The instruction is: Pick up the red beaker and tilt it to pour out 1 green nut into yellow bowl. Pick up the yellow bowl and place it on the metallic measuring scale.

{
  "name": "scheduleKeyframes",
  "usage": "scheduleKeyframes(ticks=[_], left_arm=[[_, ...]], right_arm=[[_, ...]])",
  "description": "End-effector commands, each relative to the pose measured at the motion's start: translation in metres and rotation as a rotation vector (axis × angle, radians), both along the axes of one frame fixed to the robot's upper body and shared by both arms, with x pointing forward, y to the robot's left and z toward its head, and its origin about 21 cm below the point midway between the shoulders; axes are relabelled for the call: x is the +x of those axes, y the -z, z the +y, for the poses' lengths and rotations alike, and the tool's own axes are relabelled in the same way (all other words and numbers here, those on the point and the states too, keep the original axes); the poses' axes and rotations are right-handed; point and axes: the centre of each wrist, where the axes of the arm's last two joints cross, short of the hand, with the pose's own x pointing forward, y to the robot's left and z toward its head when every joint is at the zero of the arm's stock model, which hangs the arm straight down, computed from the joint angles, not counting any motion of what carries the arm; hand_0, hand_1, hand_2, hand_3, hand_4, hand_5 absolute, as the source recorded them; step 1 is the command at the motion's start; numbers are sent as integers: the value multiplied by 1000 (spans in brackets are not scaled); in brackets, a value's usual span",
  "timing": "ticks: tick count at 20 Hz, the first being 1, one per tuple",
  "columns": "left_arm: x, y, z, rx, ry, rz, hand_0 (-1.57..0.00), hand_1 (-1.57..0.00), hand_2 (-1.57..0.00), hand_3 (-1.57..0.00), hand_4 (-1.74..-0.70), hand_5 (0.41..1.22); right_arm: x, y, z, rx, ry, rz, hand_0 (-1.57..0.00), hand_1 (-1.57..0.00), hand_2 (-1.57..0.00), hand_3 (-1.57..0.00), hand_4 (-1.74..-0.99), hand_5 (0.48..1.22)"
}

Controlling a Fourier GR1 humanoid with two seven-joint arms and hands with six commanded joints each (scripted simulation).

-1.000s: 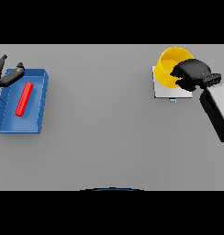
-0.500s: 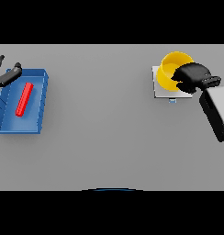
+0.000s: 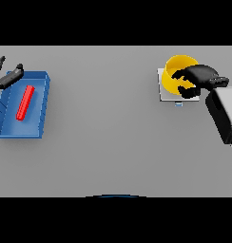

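The yellow bowl [image 3: 177,71] sits on the metallic scale [image 3: 166,95] at the far right of the table. My right hand [image 3: 198,77] is on the bowl's right side, with fingers and thumb curled round its rim. The red beaker [image 3: 24,102] lies flat in a blue tray [image 3: 36,129] at the far left. My left hand [image 3: 4,78] shows at the left edge, just above the tray's far corner, with fingers spread and holding nothing. No green nut shows; the bowl's inside is partly hidden by my hand.
My right forearm [image 3: 222,114] slants down from the scale toward the right edge. The grey table [image 3: 108,123] stretches between the tray and the scale.
The yellow bowl has come down slightly onto the scale with my right hand. My left hand has stayed roughly where it was, above the tray's far corner.
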Motion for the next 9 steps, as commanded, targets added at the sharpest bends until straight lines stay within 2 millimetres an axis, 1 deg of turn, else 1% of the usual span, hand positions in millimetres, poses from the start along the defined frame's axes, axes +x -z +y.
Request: scheduleKeyframes(ticks=[1, 2, 3, 4, 6, 7, 9], left_arm=[[0, -1, 0, 11, 4, 8, 1, 1, 1, 1, -831, 754], [-1, -1, 0, 4, 4, -3, 1, 1, 1, 1, -832, 749], [1, 0, -2, 5, -1, 4, 1, 1, 1, 1, -834, 750], [1, -2, -1, 8, -2, 5, 1, 1, 1, 1, -835, 752], [-1, 1, -4, 3, 3, 3, 1, 1, 1, 1, -835, 755], [1, -1, -3, 9, -2, 5, 1, 1, 1, 1, -834, 759], [0, -2, -5, 8, 3, -6, 1, 1, 1, 1, -833, 760]], right_arm=[[-2, 3, 2, -2, -14, 9, -387, -380, -300, -258, -1476, 847], [-1, 4, 3, -8, -6, 8, -309, -304, -240, -206, -1461, 833], [0, 0, -2, -22, -13, 2, -247, -243, -192, -164, -1448, 824], [-1, 2, -1, -33, -17, 6, -198, -194, -153, -131, -1435, 817], [0, 3, -1, -55, -6, 19, -126, -124, -98, -84, -1409, 804], [-2, 4, -4, -60, -5, 28, -101, -99, -78, -67, -1401, 798], [-2, 4, 0, -58, -5, 36, -64, -63, -50, -42, -1390, 779]])
